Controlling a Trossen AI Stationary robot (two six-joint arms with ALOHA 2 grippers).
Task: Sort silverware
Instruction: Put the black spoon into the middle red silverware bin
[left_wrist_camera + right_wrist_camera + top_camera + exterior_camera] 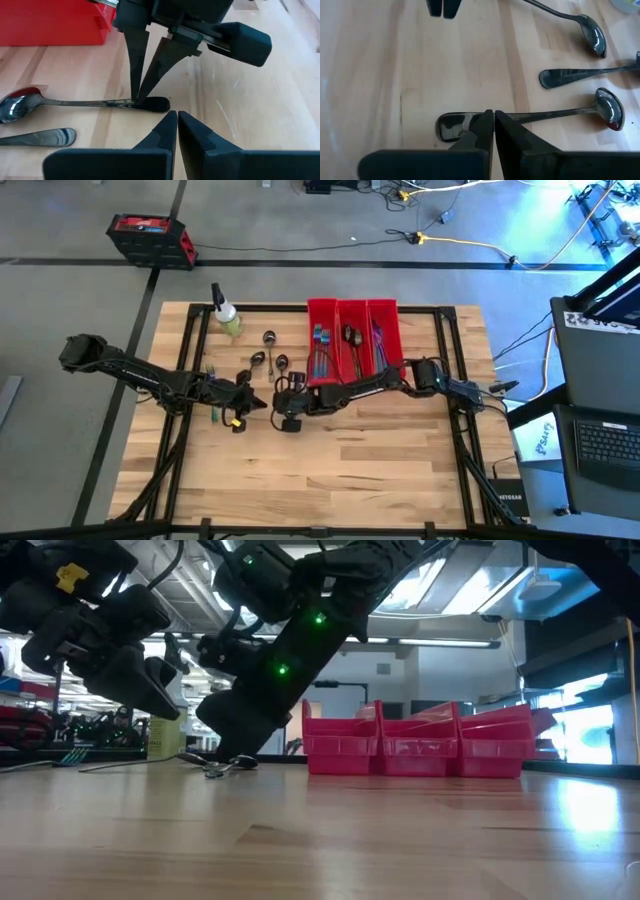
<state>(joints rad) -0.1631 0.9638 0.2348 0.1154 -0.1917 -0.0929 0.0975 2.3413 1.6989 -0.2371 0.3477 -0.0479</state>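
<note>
Sorting partly done: some iridescent metal silverware (321, 340) lies in the red plastic bins (352, 308); several dark spoons (600, 107) remain on the wooden worktop (350, 470). The right gripper (493, 116) is pressed together at a spoon handle; the left gripper (177, 118) is closed, empty.

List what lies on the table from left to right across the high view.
Spray bottle → left gripper, shut → loose spoons → right gripper, shut on a spoon handle → red bins holding silverware.
</note>
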